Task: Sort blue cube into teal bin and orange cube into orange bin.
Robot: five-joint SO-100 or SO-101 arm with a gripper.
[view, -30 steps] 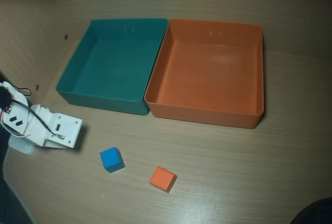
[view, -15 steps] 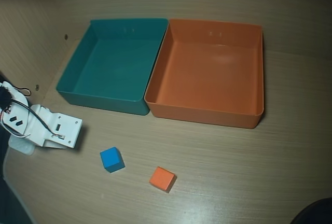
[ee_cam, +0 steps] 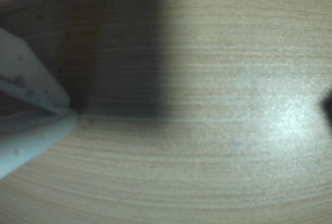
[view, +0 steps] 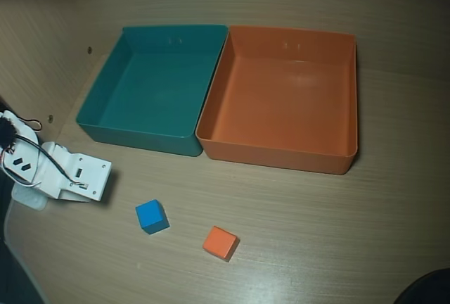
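Blue cube on tabletop at 6 o'clock from teal bin; orange cube just beside. Probably light, stiff, matte: best pinched across two flat opposite faces. Pincer tips apparently pressed together, holding nothing.

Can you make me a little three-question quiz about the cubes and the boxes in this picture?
1. True or false: the blue cube already sits inside the teal bin.
2. In the overhead view, which cube lies closer to the white arm? A) the blue cube B) the orange cube
3. Fill in: the teal bin and the orange bin stand side by side, and both are ____ inside.

Key:
1. False. It lies on the table in front of the bins.
2. A.
3. Empty.
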